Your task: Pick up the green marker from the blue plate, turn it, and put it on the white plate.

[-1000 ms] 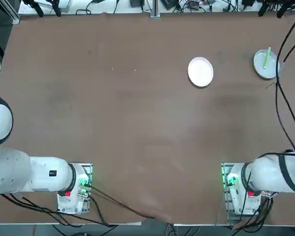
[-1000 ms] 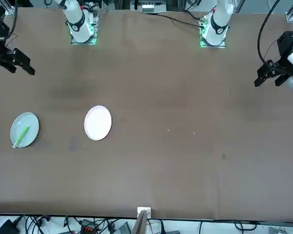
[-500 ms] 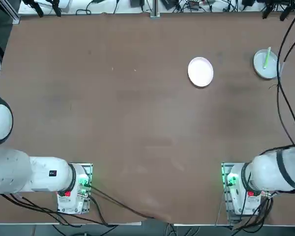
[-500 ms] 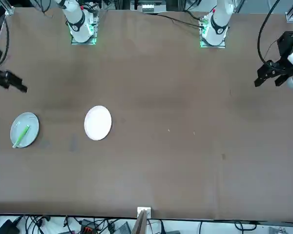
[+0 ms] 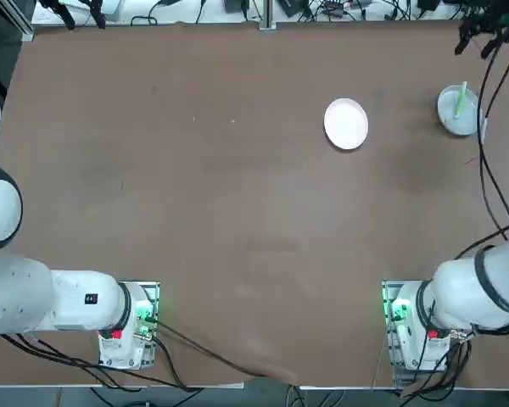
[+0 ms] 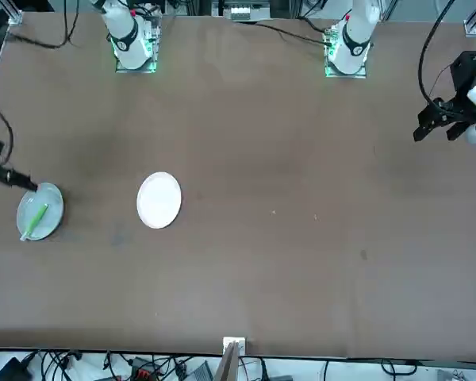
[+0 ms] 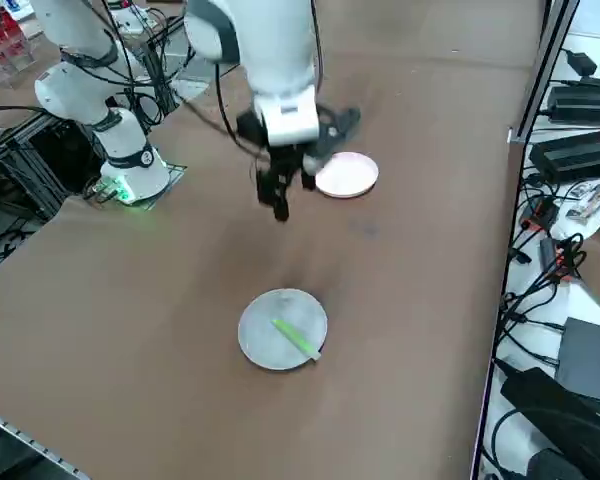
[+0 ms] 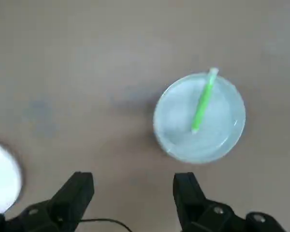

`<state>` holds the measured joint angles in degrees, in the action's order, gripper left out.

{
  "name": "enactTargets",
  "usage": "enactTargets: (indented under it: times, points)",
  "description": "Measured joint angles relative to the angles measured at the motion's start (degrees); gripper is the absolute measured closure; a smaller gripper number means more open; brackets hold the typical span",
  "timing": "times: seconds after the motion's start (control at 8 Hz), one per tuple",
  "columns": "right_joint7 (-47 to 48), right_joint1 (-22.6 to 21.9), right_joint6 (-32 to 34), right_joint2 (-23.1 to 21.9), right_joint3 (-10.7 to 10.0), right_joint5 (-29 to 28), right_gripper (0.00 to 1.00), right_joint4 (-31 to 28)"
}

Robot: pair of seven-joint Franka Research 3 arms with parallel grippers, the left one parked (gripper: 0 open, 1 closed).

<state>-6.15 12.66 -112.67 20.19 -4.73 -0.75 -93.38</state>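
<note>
Fingers point(image 8: 76, 193) parted and holding nothing, your right end effector point(image 8: 133, 186) is hovering above the brown surface point(image 7: 180, 260); the white plate point(image 5: 346, 124) is resting well apart from the blue plate point(image 5: 449, 108), where the green marker point(image 5: 461, 100) is lying.

1. The right arm point(image 7: 280, 60) is raised over the table, its white links reaching away from its base.
2. Its wrist carries the black right gripper point(image 8: 131, 186), which hangs above the table.
3. The two black fingers point(image 8: 79, 193) stand wide apart, with nothing between their tips.
4. In the right side view, the gripper points downward; its exact tilt is hard to judge from there.
5. Dark cables point(image 5: 482, 170) run along the arm, bowing out from it in loose curves.
6. Near the base, the arm's white shoulder point(image 5: 471, 292) leans out to the robot's right.
</note>
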Motion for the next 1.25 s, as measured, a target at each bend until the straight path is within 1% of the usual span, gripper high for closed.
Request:
enactTargets:
  times: [0.38, 0.5, 0.88, 1.0, 1.12, 1.25]
  points:
    - [-2.12, 4.12, -14.56, 8.34, -0.03, 0.03, 0.0, 0.05]
    - [-2.45, 4.78, -17.68, 10.99, -0.04, 0.03, 0.0, 0.09]
    - [-2.55, 6.58, -22.48, 16.88, -0.03, 0.04, 0.07, 0.2]
    - [-2.78, 7.05, -23.67, 18.09, -0.03, 0.04, 0.07, 0.23]
    - [-3.09, 7.37, -24.42, 18.94, -0.03, 0.05, 0.12, 0.27]
    - [-3.34, 7.66, -25.36, 19.69, -0.03, 0.05, 0.13, 0.29]
